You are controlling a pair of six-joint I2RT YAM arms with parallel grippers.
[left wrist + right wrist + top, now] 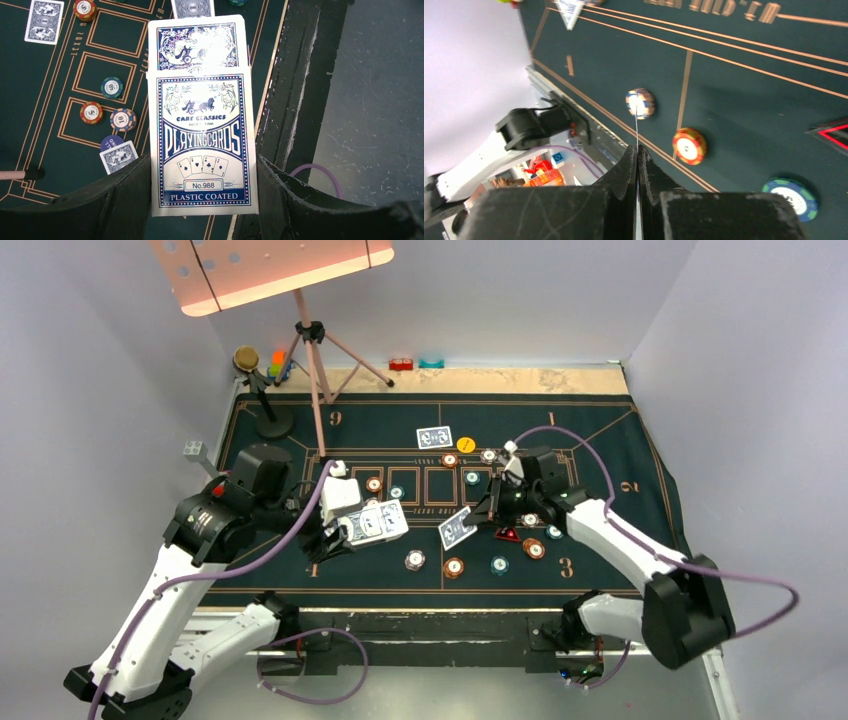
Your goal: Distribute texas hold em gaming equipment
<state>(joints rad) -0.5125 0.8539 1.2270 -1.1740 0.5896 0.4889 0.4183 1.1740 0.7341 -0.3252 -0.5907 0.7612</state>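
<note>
We're inside a robotics lab cell: bare pale walls point(100, 370) box in the table, a perforated panel point(270, 270) sits on a tripod point(318, 380), purple cables point(735, 575) loop about (the printed poker mat point(400, 420), chips and cards are the casino touch).

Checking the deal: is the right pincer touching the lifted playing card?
Touching. Right wrist view: the playing card, edge-on, is pinched between the closed fingers of the right pincer.

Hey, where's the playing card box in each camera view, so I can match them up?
Top external: card box left of centre, held in the left gripper.
Left wrist: the box fills the centre, between the fingers.
Right wrist: just a corner of it, at the top edge, left of centre.
Shared landmark: the green mat, in all three views.
</note>
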